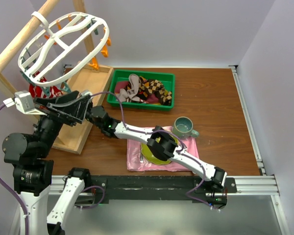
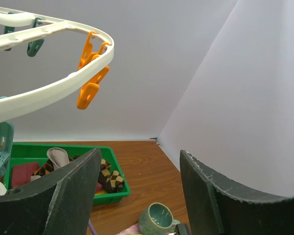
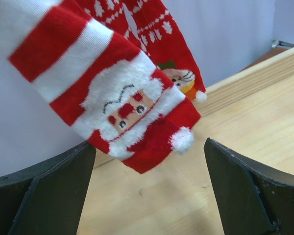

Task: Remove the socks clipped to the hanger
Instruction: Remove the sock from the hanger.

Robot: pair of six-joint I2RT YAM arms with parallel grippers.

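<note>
Stretched leftward: right gripper (image 3: 147,196) wide apart, striped Santa sock (image 3: 122,103) dangling just ahead; left gripper (image 2: 137,196) parted, empty, beneath hanger (image 2: 54,88).

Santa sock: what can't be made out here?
Right wrist: Santa sock cut off by top edge, clip unseen.
Left wrist: hanger cut by left edge; sock outside view.
Top view: sock partly hidden under hanger; bin socks piled, count unclear.
</note>
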